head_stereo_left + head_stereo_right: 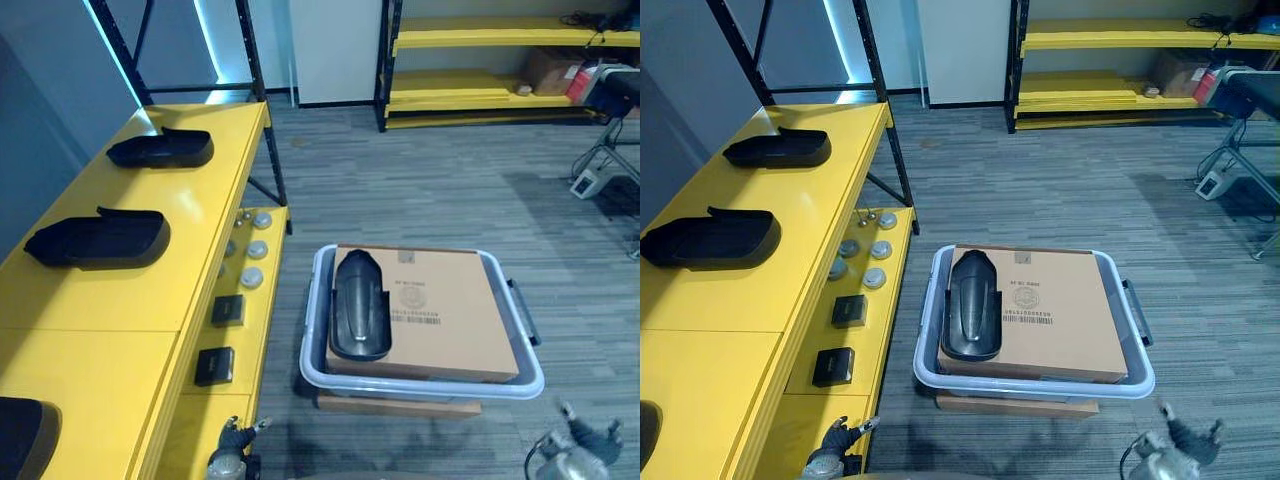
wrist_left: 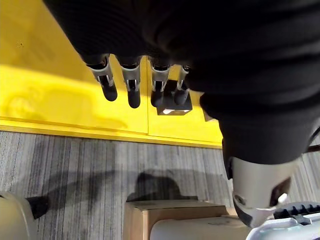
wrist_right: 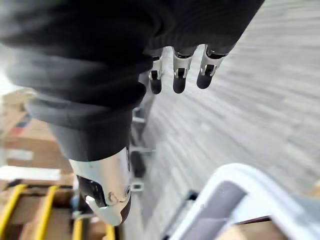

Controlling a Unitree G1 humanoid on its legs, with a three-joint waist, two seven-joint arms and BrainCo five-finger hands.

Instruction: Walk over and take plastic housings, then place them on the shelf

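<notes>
One long black plastic housing [image 1: 360, 305] is laid on a brown cardboard box [image 1: 450, 320] inside a pale grey plastic tote [image 1: 420, 388], set on grey carpet floor [image 1: 420, 190]. Further black housings [image 1: 100, 240] are stored atop the yellow shelf [image 1: 150, 300] at left. Round silver caps [image 1: 256, 250] and small black boxes [image 1: 227, 310] are kept on its lower tier. The left robot hand [image 2: 132, 85] and right robot hand [image 3: 177, 72] are held low, fingers loosely spread, nothing grasped. Yellow racking [image 1: 480, 75] is seen along the far wall.
</notes>
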